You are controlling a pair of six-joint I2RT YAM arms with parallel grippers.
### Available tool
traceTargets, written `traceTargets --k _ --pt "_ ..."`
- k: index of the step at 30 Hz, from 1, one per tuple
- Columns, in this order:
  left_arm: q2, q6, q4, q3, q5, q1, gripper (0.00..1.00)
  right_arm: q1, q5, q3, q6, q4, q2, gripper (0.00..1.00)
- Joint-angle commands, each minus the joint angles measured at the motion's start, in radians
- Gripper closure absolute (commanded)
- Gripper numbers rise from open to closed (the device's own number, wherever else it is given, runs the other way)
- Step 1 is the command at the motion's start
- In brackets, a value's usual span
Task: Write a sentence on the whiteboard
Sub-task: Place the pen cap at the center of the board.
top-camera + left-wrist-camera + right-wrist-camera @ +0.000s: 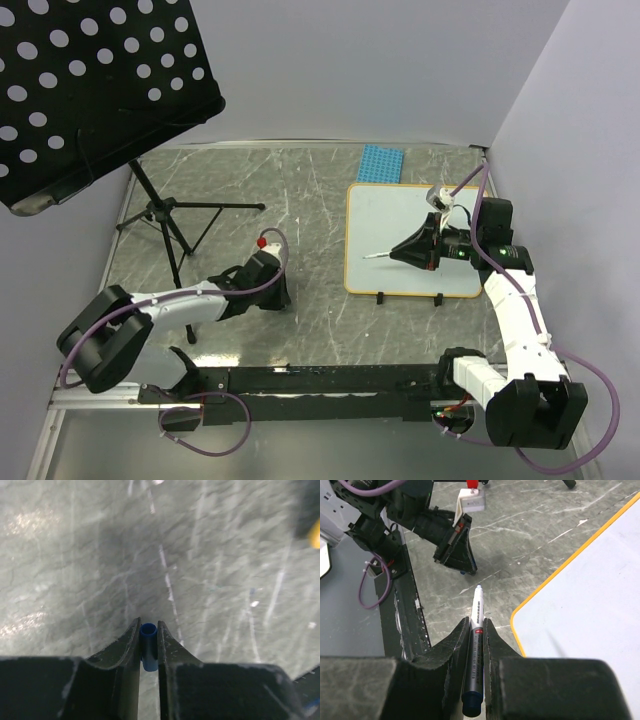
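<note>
grey marbled table (pixel 300 200), whiteboard (pixel 400 215) just under right hand (pixel 393 253) with marker (pixel 374 256)

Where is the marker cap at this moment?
In the left wrist view the blue cap sits between the fingers of the left gripper, low over the table, well left of the whiteboard.
</note>
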Motion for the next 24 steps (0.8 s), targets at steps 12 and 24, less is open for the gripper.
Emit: traceTargets --k 12,24 --pt "-0.053 -0.037 -0.124 0.04 -0.205 -0.044 0.57 -0.021 -0.026 0.0 -0.025 0.011 0.009 1.0" --pt "-0.356 0.02 -0.101 0.035 -0.338 -0.036 0.01 -0.043 -0.043 0.014 -0.131 -0.058 0.001 1.0"
